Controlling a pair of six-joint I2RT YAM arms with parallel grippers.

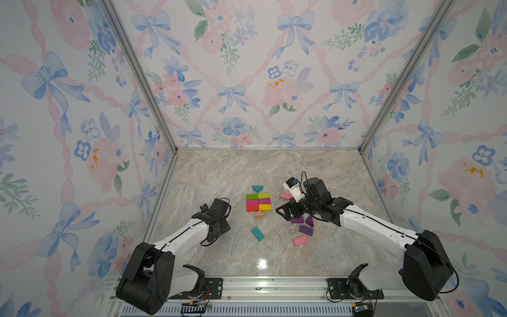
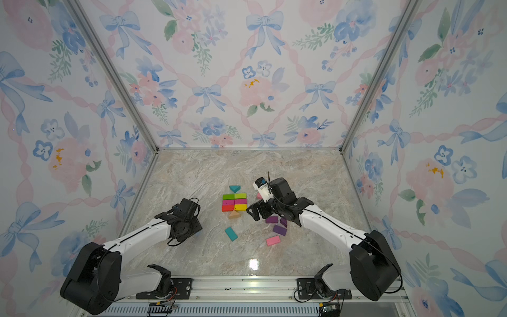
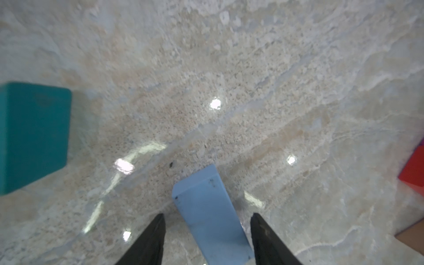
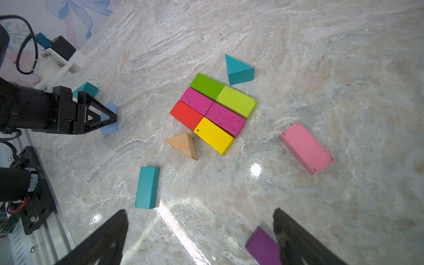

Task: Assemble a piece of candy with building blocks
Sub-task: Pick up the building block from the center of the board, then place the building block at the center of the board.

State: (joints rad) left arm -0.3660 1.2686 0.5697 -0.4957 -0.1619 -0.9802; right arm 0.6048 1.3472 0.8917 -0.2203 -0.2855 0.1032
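Sitting flush, six matte blks (image 4: 218, 114), grn/magenta/red/yel, tan wedge (image 4: 183, 145) beside.

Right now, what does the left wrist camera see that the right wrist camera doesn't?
Only left wrist: the blue block's long face, close up between the fingers of the left gripper. Only right wrist: the pink block, yellow block, teal wedge and the open right gripper. Both: the blue block, the left gripper and the red block.

Far tabletop (image 1: 247, 170) open; purple blocks (image 1: 306, 230) hem right tool (image 1: 282, 214).
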